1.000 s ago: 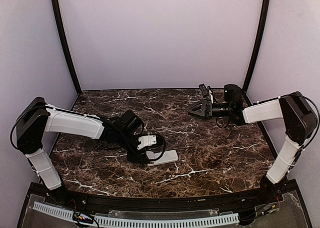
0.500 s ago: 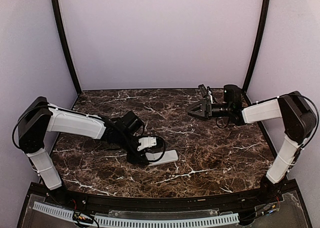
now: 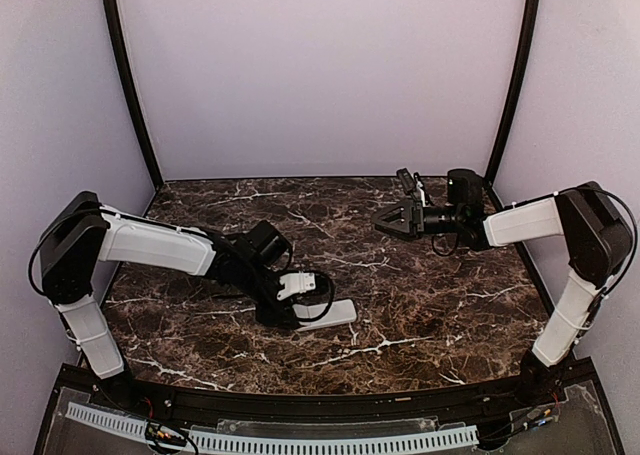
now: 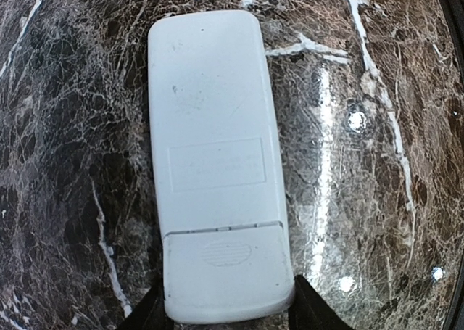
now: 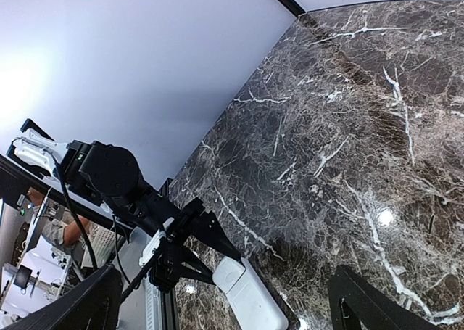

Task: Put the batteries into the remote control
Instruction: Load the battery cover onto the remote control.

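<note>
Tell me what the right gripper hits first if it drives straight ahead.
Likely the left gripper at the remote control, which sit straight ahead of the right gripper; depth is unclear, so it could pass above them.

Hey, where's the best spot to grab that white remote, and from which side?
Pinch the remote control across its narrow width, on the long edges at the battery-cover end, coming from above. It lies flat, back up, on the table, so those parallel edges are exposed.
</note>
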